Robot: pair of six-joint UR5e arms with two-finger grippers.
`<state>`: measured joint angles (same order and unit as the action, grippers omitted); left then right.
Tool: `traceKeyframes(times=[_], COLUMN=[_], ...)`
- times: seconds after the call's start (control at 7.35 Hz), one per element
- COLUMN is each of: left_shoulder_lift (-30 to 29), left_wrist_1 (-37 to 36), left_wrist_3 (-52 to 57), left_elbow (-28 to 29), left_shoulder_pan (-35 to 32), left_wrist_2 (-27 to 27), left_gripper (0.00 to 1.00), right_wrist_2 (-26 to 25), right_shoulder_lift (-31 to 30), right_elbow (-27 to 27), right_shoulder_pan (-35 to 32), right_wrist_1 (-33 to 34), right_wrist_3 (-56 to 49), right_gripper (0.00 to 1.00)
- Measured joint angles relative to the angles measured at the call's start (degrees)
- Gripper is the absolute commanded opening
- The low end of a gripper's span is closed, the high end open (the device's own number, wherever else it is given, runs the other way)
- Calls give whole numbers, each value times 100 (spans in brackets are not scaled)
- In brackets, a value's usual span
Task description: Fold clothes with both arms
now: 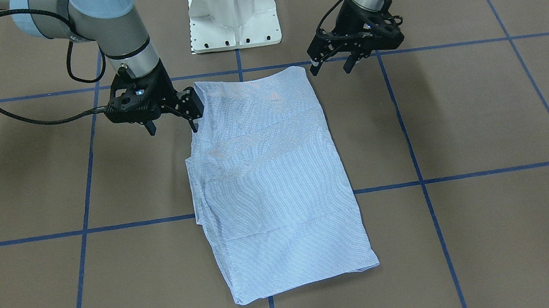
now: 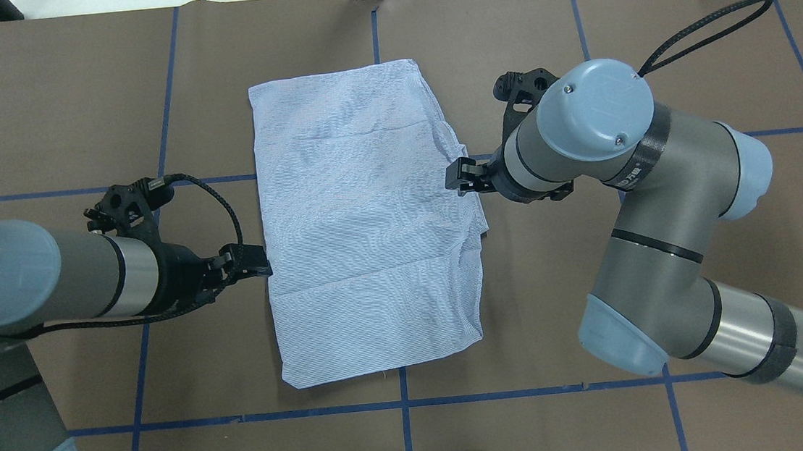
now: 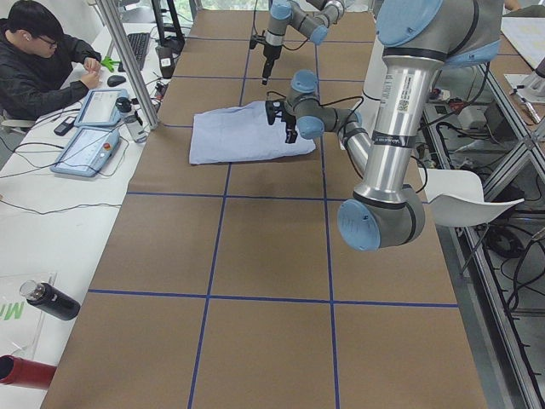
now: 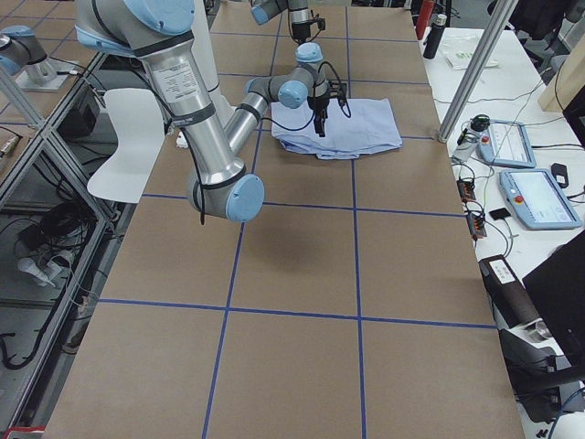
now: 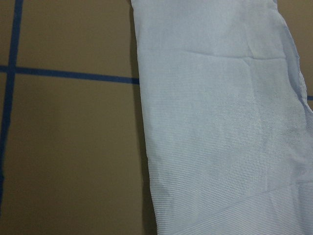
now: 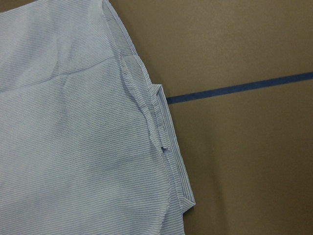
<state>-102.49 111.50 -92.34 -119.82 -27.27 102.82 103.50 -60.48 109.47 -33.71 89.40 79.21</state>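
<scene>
Shirt (image 1: 272, 175) folded into rectangle, flat on tabletop (image 1: 482, 115), between hands. Left hand (image 1: 331, 69) spread wide, empty, just beside shirt edge. Right hand (image 1: 172, 128) likewise spread, empty, at opposite edge.

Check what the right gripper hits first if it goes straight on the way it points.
The right gripper points down, open, about over the shirt's side edge. It would likely meet that edge first, with one side landing on bare table. Depth is unclear.
</scene>
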Motion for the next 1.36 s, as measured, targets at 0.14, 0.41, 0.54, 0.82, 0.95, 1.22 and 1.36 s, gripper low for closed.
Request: traceKeyframes(times=[0.14,0.41,0.54,0.82,0.95,1.22,1.36], left_shoulder_lift=[12,-8,-23,-143,-245,-364,-378], left_wrist_1=[-7,-18,-17,-9,-5,8,13], left_wrist_3=[-318,-510,-549,-739,-790,-811,-810], left_elbow=[52,297,393,615,757,919,951], left_shoulder_pan=[363,737,823,1066,1151,1227,1236], left_wrist_2=[-355,-785,-837,-868,-869,-851,-844], left_gripper=[100,92,81,70,66,64,62], right_wrist_2=[-54,-168,-195,-229,-244,-258,-259], right_shoulder_lift=[-16,-23,-25,-25,-25,-25,-25], right_elbow=[-2,-10,-12,-13,-13,-13,-13], right_shoulder_pan=[80,180,205,227,230,233,233], right_wrist_1=[-18,-29,-35,-46,-48,-50,-49], right_wrist_3=[177,276,284,288,288,288,288], right_gripper=[100,100,100,100,100,100,100])
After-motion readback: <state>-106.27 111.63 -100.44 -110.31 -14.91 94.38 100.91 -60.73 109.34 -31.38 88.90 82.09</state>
